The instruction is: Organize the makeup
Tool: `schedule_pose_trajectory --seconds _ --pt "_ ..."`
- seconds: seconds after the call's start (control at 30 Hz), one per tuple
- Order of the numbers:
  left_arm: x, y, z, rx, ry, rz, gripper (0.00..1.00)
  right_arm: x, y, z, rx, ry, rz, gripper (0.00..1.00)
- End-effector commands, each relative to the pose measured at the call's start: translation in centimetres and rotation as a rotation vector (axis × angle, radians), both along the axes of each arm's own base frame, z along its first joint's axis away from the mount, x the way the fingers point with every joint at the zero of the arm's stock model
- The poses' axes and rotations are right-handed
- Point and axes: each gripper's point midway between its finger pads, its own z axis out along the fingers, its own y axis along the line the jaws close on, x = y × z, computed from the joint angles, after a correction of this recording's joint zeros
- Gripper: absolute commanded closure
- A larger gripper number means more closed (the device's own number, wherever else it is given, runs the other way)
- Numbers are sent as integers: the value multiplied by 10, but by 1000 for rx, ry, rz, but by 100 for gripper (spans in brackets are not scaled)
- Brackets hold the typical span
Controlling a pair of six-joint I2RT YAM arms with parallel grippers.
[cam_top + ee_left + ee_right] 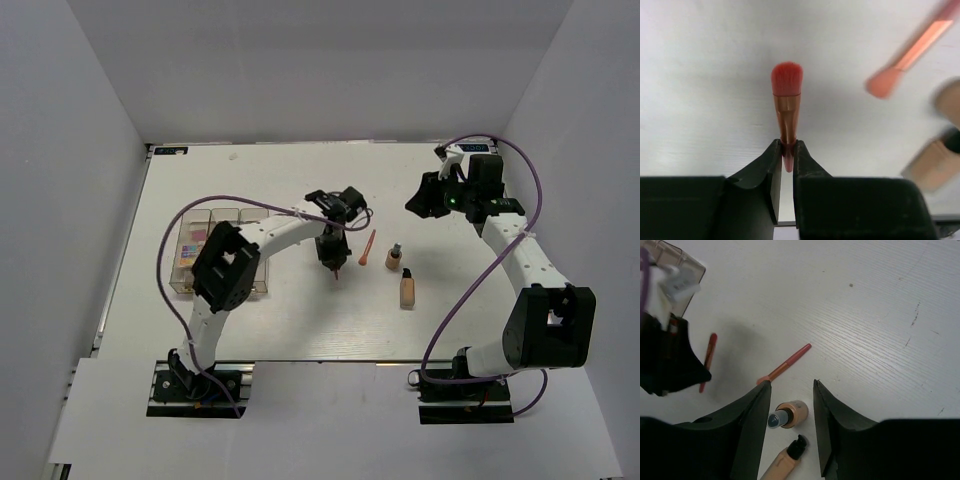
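Acrylic box [226, 213]: it sits well to the left of the left hand [787, 145]. Its left compartment holds colourful palettes and compacts [190, 246]. The left arm partly hides the other two compartments, so their contents cannot be told.
Left hand: it is clamped tight on the thin handle end of a coral makeup brush [786, 100], held above the table [300, 330] with the bristles pointing away from the fingers.
Second coral brush [367, 248]: it lies loose on the table just right of the left hand, and nothing touches it.
Foundation bottles [790, 414]: there are two, beige with dark caps. They are on the table right of the loose brush and below the right hand [791, 382].
Right hand: it is raised with its fingers partly apart and nothing between them.
Done: the flat cosmetics look sorted into the box.
In hand: one brush is gripped and probably bound for the box.
Left: the second brush and both bottles are not yet stowed, so the task appears roughly half finished.
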Motion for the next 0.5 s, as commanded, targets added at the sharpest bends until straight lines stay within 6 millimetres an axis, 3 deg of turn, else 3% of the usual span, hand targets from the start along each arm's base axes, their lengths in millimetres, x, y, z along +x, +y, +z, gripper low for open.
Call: schedule_pose_trajectory --seconds 0.0,0.07,0.17,0.3,0.47 --pt "42 21 97 -56 -323 -159 94 -4 8 22 30 -75 69 54" --pt "47 48 114 -46 -361 -138 100 -4 10 22 34 -74 79 54" --pt "51 86 129 27 -394 -129 100 -4 10 22 33 -75 80 54" --pt "57 148 131 119 -401 -70 100 -5 12 21 35 -73 95 54" --pt "49 213 115 211 -351 -8 100 -17 29 27 63 -103 252 51"
